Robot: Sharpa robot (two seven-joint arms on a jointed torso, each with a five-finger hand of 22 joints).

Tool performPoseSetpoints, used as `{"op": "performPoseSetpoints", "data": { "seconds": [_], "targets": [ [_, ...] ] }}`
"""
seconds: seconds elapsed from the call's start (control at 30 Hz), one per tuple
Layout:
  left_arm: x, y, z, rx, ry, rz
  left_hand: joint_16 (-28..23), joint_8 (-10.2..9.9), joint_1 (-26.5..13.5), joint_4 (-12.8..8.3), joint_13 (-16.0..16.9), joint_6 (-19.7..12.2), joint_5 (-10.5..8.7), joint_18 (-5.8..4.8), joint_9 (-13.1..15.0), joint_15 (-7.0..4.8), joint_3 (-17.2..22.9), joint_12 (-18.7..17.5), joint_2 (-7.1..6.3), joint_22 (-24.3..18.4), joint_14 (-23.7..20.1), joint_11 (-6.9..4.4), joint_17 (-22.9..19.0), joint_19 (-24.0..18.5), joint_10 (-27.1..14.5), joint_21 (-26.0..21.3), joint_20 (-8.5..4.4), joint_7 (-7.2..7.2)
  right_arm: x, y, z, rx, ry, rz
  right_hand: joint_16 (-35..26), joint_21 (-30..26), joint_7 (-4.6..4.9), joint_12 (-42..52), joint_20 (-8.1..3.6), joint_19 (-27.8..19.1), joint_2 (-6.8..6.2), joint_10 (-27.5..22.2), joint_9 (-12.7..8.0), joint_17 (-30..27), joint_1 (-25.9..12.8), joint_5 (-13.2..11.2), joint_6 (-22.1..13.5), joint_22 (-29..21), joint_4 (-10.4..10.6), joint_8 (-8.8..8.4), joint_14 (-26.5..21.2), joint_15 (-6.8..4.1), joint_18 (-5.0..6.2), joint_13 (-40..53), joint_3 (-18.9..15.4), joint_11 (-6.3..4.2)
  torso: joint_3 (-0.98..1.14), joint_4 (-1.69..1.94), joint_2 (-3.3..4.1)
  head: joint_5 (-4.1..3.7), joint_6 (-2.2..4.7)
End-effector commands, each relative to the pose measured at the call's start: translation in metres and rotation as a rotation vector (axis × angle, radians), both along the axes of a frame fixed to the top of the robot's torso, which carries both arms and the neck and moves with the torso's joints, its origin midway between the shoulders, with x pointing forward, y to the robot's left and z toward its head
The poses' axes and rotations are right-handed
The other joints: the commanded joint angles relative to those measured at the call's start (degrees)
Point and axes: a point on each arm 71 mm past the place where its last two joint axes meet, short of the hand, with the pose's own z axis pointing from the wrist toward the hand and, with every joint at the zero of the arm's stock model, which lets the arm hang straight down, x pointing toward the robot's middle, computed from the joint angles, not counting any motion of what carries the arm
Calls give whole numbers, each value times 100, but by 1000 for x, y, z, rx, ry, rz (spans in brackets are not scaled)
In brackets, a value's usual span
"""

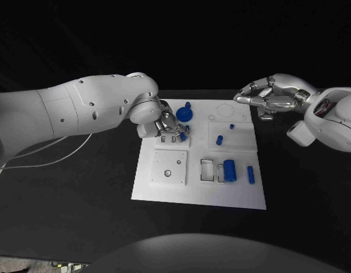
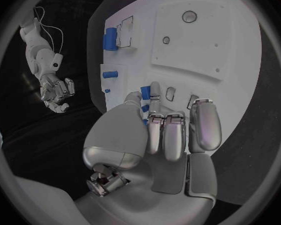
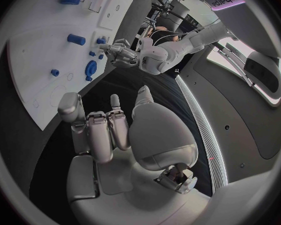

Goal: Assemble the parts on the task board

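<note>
No lettering, number or sign can be read on the task board point(image 1: 199, 193), its blue parts point(image 1: 230, 170), the table point(image 1: 69, 216) or either hand. In the right wrist view, upside-down lettering sits on a lit purple strip point(image 3: 223, 1) in the room, reading 'Sharpa'.

Task board point(image 1: 199, 190): white plate, faint grey outlines of recesses and circles. Parts point(image 1: 230, 169): solid blue, unpatterned. Table point(image 1: 77, 193): black, plain. Left arm point(image 1: 69, 108): white shell with small dark dots; left hand point(image 1: 169, 126): silver. Right arm point(image 1: 347, 122): white; right hand point(image 1: 265, 96): silver with dark seams. Cable point(image 1: 52, 156) beside left arm: white
</note>
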Motion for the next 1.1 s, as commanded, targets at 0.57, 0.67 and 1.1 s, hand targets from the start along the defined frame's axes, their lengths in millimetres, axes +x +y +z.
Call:
{"op": "performPoseSetpoints", "data": {
  "seconds": [0.57,0.67,1.1],
  "targets": [
    [-3,6,-2,133,5,76,14,583,306,-197,1496,-425,68,-38,1137,-61,1115,13,-428,17,602,-90,1509,-22,606,-104,-80,-41,-1,-1,-3,-7,22,12,-34,-56,6,-47,4,-95,24,-94,-10,1103,109,59,46,679,-54,-23,-75,8,37,1012,1,5,-1,0,-4,42,0],
    [-2,6,-2,133,-2,77,14,873,208,-176,1496,-640,60,-34,1604,-76,1484,13,-552,25,602,-81,1509,-21,606,-123,-99,-60,-1,-1,-3,-8,23,12,-34,-56,6,-47,4,-95,24,-94,-10,1103,109,59,46,679,-54,-23,-75,8,37,1012,1,5,-2,1,-3,47,0],
    [-5,5,0,142,-59,64,14,1323,-24,-282,1496,-768,4,-52,2372,-134,2490,13,-930,120,602,-151,1509,27,606,-120,-126,-127,-2,-3,-4,-10,28,8,-45,-93,7,-63,7,-138,25,-127,-9,1090,135,70,59,667,-66,-19,-100,10,45,998,3,8,-7,-3,0,36,0]
  ]
}}
